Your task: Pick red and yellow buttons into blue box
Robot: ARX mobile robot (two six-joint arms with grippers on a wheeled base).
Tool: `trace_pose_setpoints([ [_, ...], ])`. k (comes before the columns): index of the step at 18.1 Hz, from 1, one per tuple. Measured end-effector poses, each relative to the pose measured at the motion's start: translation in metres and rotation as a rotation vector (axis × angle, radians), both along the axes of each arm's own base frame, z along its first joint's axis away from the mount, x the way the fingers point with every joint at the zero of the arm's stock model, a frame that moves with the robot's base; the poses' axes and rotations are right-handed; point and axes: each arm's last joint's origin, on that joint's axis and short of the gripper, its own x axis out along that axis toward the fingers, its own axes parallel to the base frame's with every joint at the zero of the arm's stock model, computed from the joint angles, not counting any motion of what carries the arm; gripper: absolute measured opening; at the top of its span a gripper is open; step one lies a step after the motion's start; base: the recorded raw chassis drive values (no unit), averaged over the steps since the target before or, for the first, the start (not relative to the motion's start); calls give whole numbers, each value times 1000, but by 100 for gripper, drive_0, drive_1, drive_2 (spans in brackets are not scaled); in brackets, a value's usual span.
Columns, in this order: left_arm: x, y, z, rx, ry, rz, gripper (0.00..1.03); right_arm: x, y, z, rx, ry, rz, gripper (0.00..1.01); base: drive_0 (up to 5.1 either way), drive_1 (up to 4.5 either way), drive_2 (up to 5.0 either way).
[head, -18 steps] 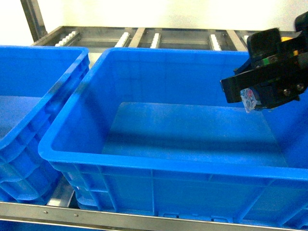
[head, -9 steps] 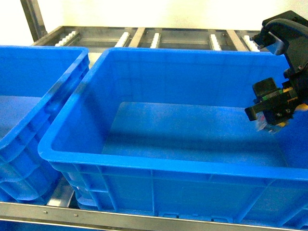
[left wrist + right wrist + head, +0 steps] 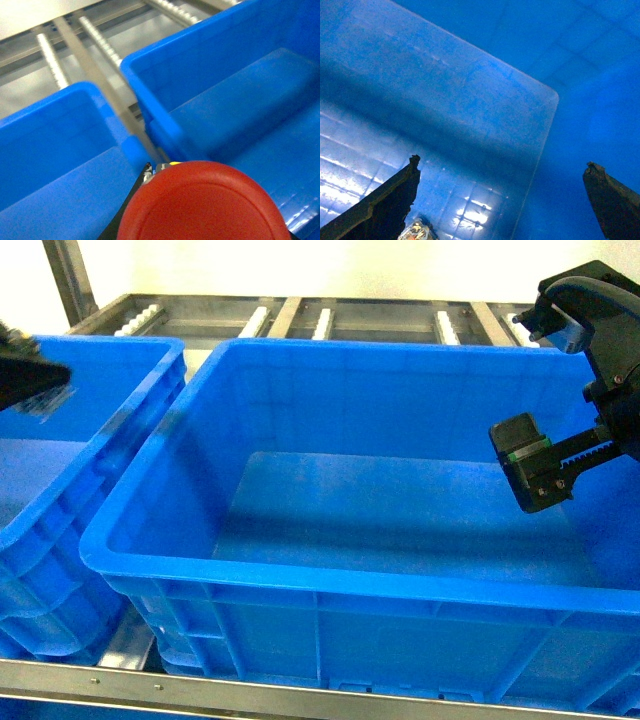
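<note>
Hanging inside the blue box (image 3: 300, 570), near its right wall, the right claw (image 3: 502, 200) is standing wide apart and holding nothing; part of a small object (image 3: 417, 231) is lying on the floor below. The left claw (image 3: 30, 380), at the left edge, is pinching the red button (image 3: 202, 205), its round glossy cap showing at the bottom of the wrist view. A second crate (image 3: 60, 460) is standing beside.
</note>
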Motion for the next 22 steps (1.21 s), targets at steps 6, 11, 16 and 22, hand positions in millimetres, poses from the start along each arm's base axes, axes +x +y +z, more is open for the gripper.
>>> trace_pose_setpoints([
  [6, 44, -32, -12, -39, 209, -149, 25, 0, 0, 0, 0, 0, 0, 98, 0, 0, 0],
  [11, 68, -99, -15, -42, 343, -354, 25, 0, 0, 0, 0, 0, -1, 98, 0, 0, 0],
  [16, 92, -124, -41, 49, 415, -340, 25, 0, 0, 0, 0, 0, 0, 98, 0, 0, 0],
  [22, 94, -126, -47, 64, 439, -349, 72, 0, 0, 0, 0, 0, 0, 98, 0, 0, 0],
])
